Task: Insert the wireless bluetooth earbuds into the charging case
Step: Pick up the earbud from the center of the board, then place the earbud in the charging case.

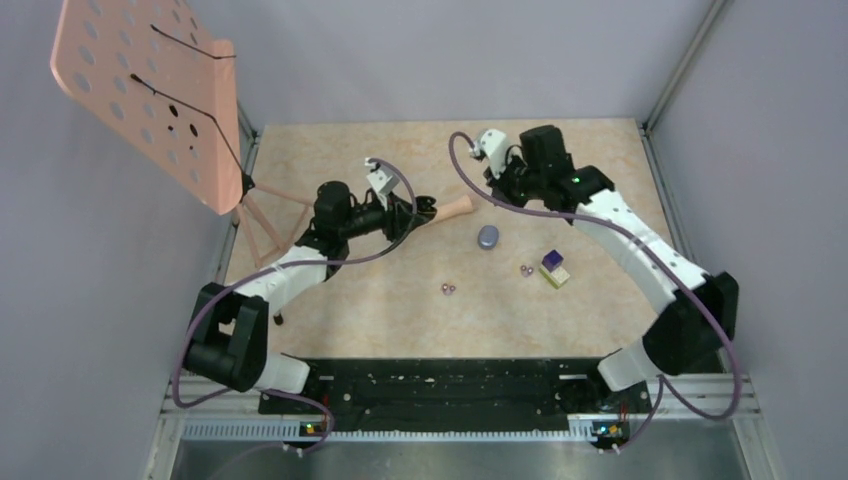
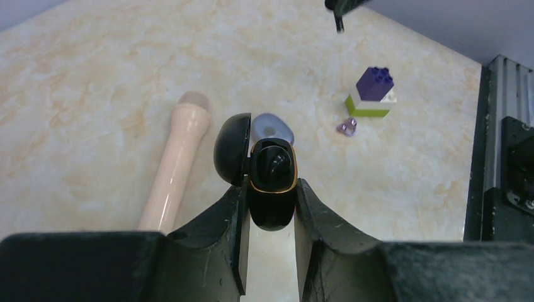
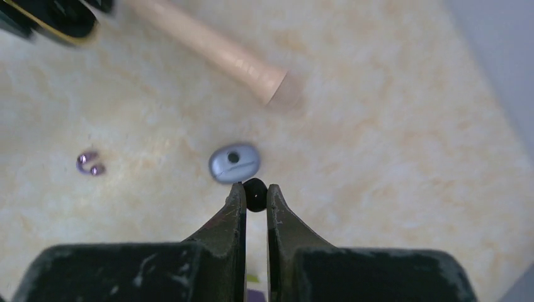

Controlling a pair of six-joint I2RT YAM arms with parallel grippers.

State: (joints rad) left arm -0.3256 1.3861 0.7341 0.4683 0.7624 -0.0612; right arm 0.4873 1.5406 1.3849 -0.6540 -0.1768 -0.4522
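My left gripper is shut on the charging case, a glossy black shell with a gold rim. Its lid is swung open to the left. Inside the case shows a dark glossy shape that I cannot make out. In the top view this gripper is held left of centre. My right gripper is shut on a tiny black earbud at its fingertips. It hangs high over the table. Two pinkish-purple earbuds lie on the table, each with two joined balls. One appears in each wrist view.
A grey-blue oval object lies mid-table below the right gripper. A pale wooden handle lies beside the left gripper. A purple-and-cream block stands to the right. A pink perforated stand rises at the far left.
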